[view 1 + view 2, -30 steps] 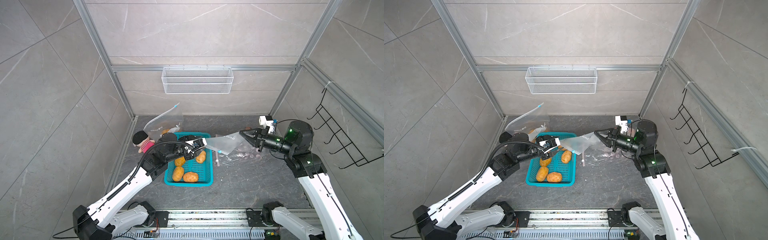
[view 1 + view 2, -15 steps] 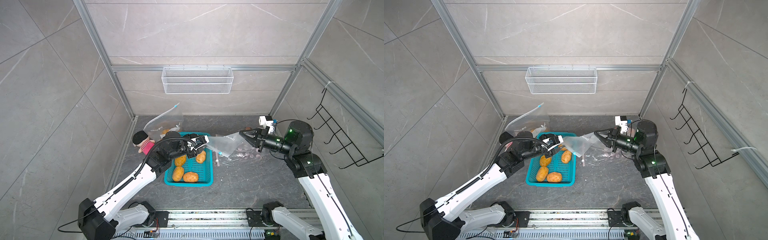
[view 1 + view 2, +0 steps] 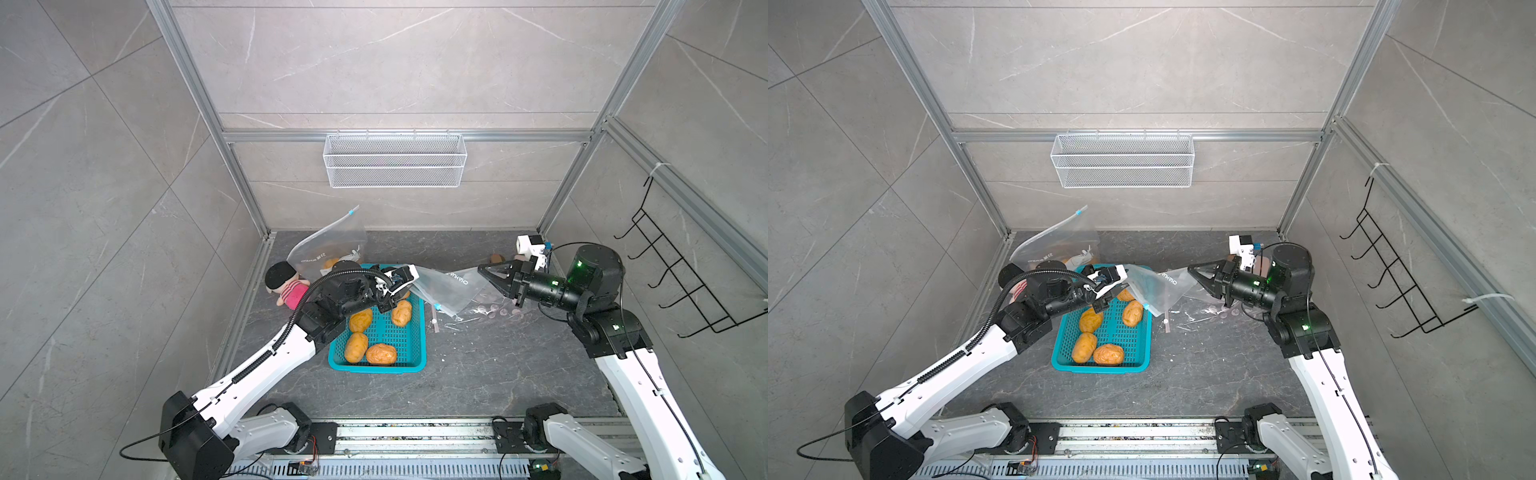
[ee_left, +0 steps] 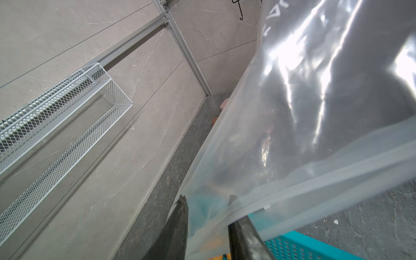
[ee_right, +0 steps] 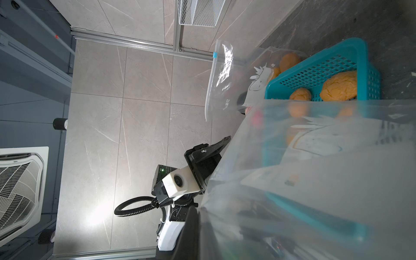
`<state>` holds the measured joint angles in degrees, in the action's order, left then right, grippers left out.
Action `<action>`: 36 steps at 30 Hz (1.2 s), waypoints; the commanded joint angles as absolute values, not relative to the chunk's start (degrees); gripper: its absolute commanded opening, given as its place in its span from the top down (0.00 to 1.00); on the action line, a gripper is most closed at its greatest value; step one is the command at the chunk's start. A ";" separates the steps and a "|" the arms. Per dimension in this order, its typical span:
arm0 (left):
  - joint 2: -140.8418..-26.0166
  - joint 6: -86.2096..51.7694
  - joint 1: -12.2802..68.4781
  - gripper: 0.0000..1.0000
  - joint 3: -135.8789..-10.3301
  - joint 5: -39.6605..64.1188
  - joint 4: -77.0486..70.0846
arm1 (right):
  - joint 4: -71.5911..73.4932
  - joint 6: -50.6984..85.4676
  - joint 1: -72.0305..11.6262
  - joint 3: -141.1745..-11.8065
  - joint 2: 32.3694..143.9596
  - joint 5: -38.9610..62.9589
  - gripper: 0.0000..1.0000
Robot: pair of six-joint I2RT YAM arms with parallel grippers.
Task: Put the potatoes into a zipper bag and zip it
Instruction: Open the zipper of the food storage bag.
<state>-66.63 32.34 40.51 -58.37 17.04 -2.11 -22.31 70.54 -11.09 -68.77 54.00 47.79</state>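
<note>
In a top view the right gripper [image 3: 482, 270] is clamped on the zipper bag [image 3: 446, 289], next to the basket [image 3: 376, 367] with five potatoes [image 3: 381, 354] in it. Left wrist: the left gripper [image 4: 207, 198] jaws narrowly straddle the bag's edge, probably not pinching yet.

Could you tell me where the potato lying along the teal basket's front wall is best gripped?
Likely across its narrow middle, from straight above: the potato lies lengthwise along the front wall, with another potato beside one end, so sideways approaches look blocked.

We show a glossy clear plastic bag [image 3: 446, 286], a perforated plastic basket [image 3: 374, 367] holding wrinkled, faintly shiny potatoes [image 3: 381, 354], on a matt marbled stone-look floor [image 3: 498, 374].
</note>
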 commanded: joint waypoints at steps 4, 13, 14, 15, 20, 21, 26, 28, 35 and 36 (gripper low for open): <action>-66.79 30.85 40.74 0.88 -59.11 18.69 -5.58 | -21.55 69.86 -11.78 -68.38 53.53 47.90 1.00; -66.60 30.85 40.78 1.00 -59.15 18.62 -4.54 | -21.31 69.85 -12.22 -68.03 53.91 47.20 1.00; -66.53 30.85 40.78 1.00 -59.15 18.63 -4.40 | -21.27 69.82 -12.30 -68.03 53.96 47.11 1.00; -66.38 30.85 40.85 1.00 -59.16 18.69 -4.35 | -21.25 69.86 -12.39 -68.13 54.10 47.03 1.00; -65.66 30.24 40.87 1.00 -58.95 19.15 -3.87 | -20.68 69.59 -12.57 -68.23 54.80 47.24 1.00; -65.49 29.80 40.87 1.00 -59.05 19.17 -3.57 | -20.51 69.52 -12.58 -68.35 54.97 47.41 1.00; -65.83 24.36 40.87 1.00 -63.25 11.90 2.68 | -21.31 64.43 -12.60 -72.48 57.06 48.75 0.42; -65.83 20.84 40.91 1.00 -66.94 7.04 8.02 | -26.86 58.86 -12.57 -76.36 57.48 46.23 0.30; -62.47 11.82 40.69 1.00 -80.31 -9.81 30.77 | -29.74 49.46 -12.57 -79.06 56.43 41.72 0.19; -62.33 11.17 40.61 1.00 -82.76 -11.91 34.70 | -29.54 49.11 -12.59 -78.91 56.56 41.91 0.19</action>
<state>-65.17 16.53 40.77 -76.88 -2.63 22.57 -27.64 54.39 -12.32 -78.30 56.69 43.38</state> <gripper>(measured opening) 0.055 0.811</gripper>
